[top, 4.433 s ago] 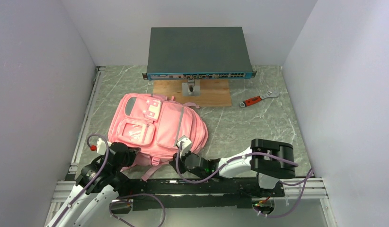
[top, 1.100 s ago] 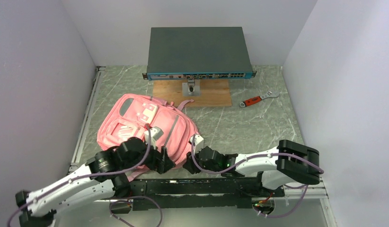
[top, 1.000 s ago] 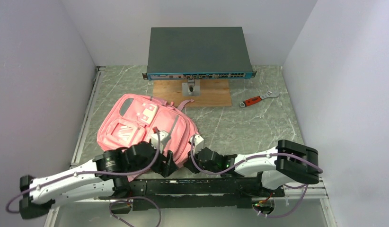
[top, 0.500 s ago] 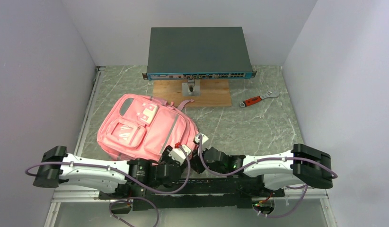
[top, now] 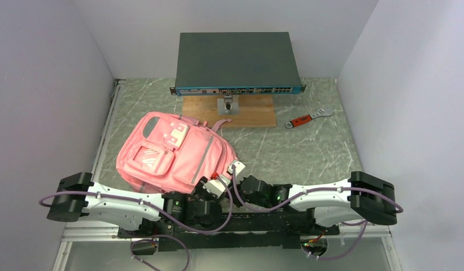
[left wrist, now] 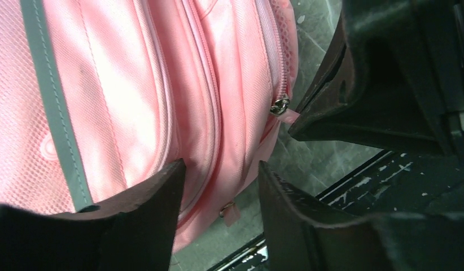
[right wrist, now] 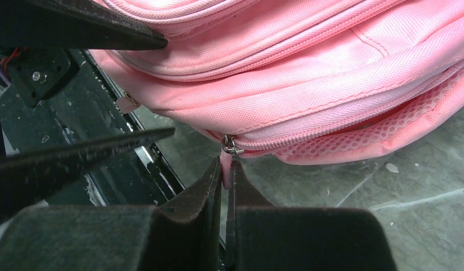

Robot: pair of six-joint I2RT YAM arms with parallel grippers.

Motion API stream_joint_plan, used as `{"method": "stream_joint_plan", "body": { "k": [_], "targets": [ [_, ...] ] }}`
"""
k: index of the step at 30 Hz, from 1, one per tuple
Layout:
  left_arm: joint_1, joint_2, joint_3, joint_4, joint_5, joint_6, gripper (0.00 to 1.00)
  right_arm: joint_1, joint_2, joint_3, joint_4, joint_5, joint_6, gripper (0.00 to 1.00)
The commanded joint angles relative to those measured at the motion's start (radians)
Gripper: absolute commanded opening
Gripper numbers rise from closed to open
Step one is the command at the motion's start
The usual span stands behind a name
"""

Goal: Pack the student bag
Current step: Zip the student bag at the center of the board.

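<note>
The student bag [top: 173, 155], a soft pink backpack, lies flat at the table's left, its near corner by both grippers. My right gripper [right wrist: 225, 167] is shut on the pink pull tab [right wrist: 224, 161] of a zip slider [right wrist: 230, 146] at the bag's lower edge [right wrist: 309, 68]. In the top view it [top: 232, 176] sits at that corner. My left gripper [left wrist: 219, 169] is open, its fingers astride the bag's edge [left wrist: 134, 84], with a second small zip pull [left wrist: 228, 212] between them. It [top: 210, 186] lies low, just left of the right gripper.
A grey network switch [top: 236, 59] stands at the back on a wooden board [top: 249, 113]. A red-handled wrench [top: 306, 118] lies at the back right. White walls close in both sides. The black mounting rail [top: 246, 223] runs along the near edge.
The left arm has swung down and right to the bag's near corner, its jaws narrowing. The right gripper has closed on the zip pull tab.
</note>
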Motion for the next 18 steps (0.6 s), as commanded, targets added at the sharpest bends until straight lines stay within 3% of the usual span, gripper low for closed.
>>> {"method": "stream_joint_plan", "body": {
  "k": [1,2,4,5,9,12,15,18],
  "targets": [
    [-0.001,-0.033,-0.027,0.051,-0.042,0.02,0.46,0.002,-0.052,0.03,-0.031,0.065,-0.049,0.0],
    [0.0,-0.035,-0.032,0.043,-0.058,0.015,0.36,0.002,-0.061,0.034,-0.042,0.084,-0.047,0.0],
    [0.0,-0.027,-0.022,-0.027,-0.105,-0.039,0.05,0.002,-0.082,0.04,-0.081,0.13,-0.063,0.0],
    [0.0,-0.019,-0.011,-0.081,-0.128,-0.076,0.0,0.003,-0.091,0.047,-0.115,0.16,-0.073,0.0],
    [-0.004,-0.03,0.038,-0.207,-0.142,-0.129,0.0,0.002,-0.124,0.105,-0.302,0.3,-0.137,0.0],
    [-0.023,-0.059,0.097,-0.431,-0.202,-0.326,0.0,-0.018,-0.131,0.152,-0.417,0.321,-0.206,0.0],
    [-0.041,-0.126,0.113,-0.456,-0.189,-0.286,0.0,-0.143,-0.164,0.144,-0.395,0.218,-0.242,0.0],
    [-0.062,-0.194,0.13,-0.522,-0.19,-0.302,0.0,-0.195,-0.164,0.181,-0.446,0.279,-0.263,0.0]
  ]
}}
